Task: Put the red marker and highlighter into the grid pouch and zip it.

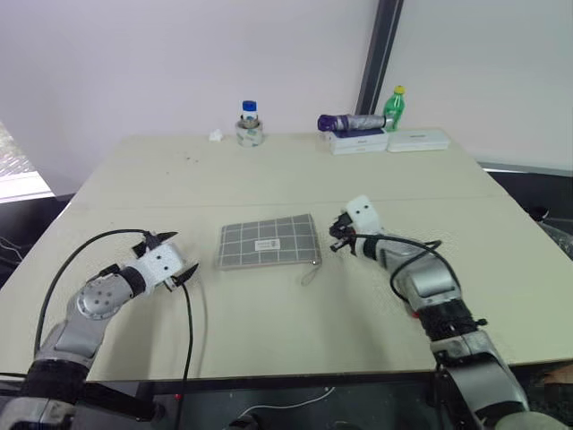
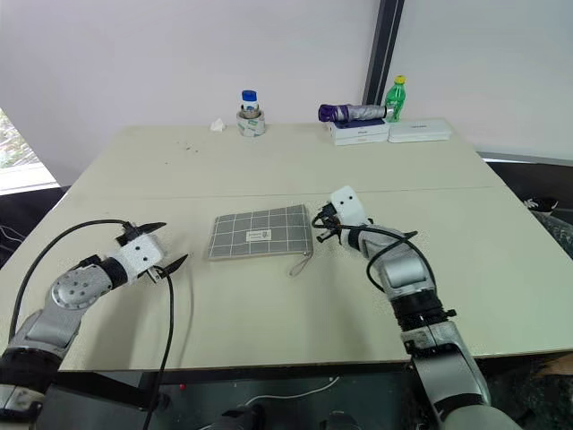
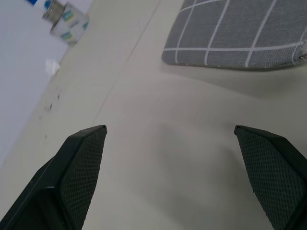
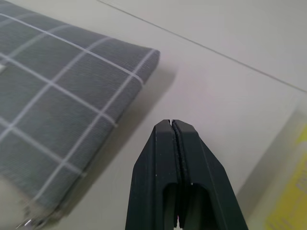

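Grid pouch: the grid pouch (image 1: 269, 241) lies flat at the centre of the head frames, label patch up, zipper edge along its lower side with the pull tab (image 1: 311, 271) trailing off the lower right corner; it sits between the two arms, likely so both can work on it.
Pouch state: it looks flat and closed, though the zipper line is too small to be sure.
Right gripper: the right gripper (image 1: 337, 240), right of centre in the head frames, has its two fingers pressed together with nothing between them; its tip sits just beside the pouch's right edge, near the pull-tab end, a fair place to start on the zipper.
Left gripper: the left gripper (image 1: 177, 257), lower left of the frame, has its fingers spread wide and empty, hovering low over the surface (image 1: 269, 179) a little apart from the pouch's left edge, probably to steady that end.
Wrist detail: a yellow patch (image 4: 290, 201) shows at the lower right edge of the right wrist view; I cannot tell whether it is the highlighter.
Far clutter: a capped jar (image 1: 250, 124), a green bottle (image 1: 393, 108) and white boxes (image 1: 387, 141) stand along the upper edge of the surface, well apart from the work.
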